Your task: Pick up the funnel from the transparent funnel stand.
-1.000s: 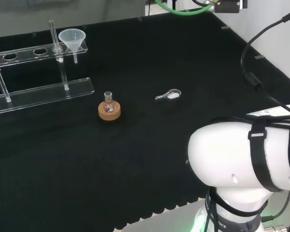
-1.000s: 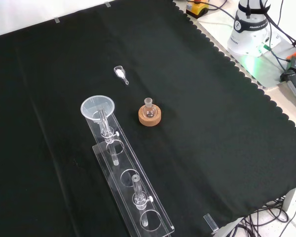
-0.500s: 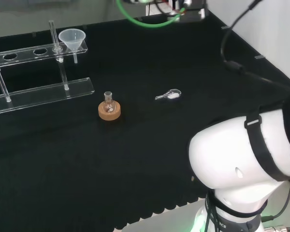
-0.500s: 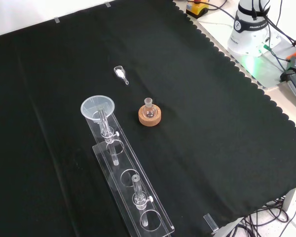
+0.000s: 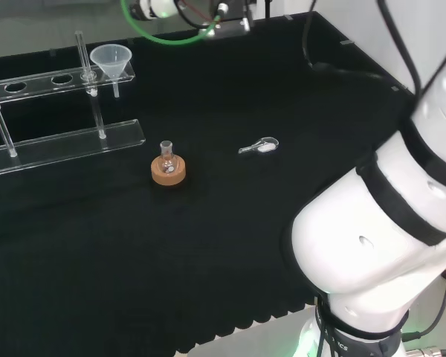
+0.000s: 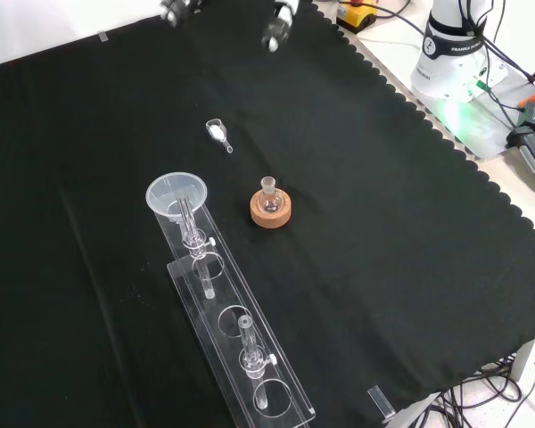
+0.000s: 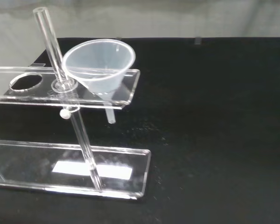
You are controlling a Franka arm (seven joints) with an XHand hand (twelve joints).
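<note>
The funnel sits in the end hole of the clear stand, stem hanging through the upper shelf, untouched; in the front view my hand shows at the top edge, well apart from it; I cannot tell whether its fingers are spread or curled; a small scoop lies between, a flask on a cork ring to the right of the funnel; my worry: clipping the upright rod just beside the funnel and tipping the stand.

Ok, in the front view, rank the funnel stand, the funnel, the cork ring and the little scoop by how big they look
Largest to smallest in the front view:
1. Funnel stand
2. Funnel
3. Cork ring
4. Scoop
The scoop lies farther from the camera, so its rank is less sure.
</note>
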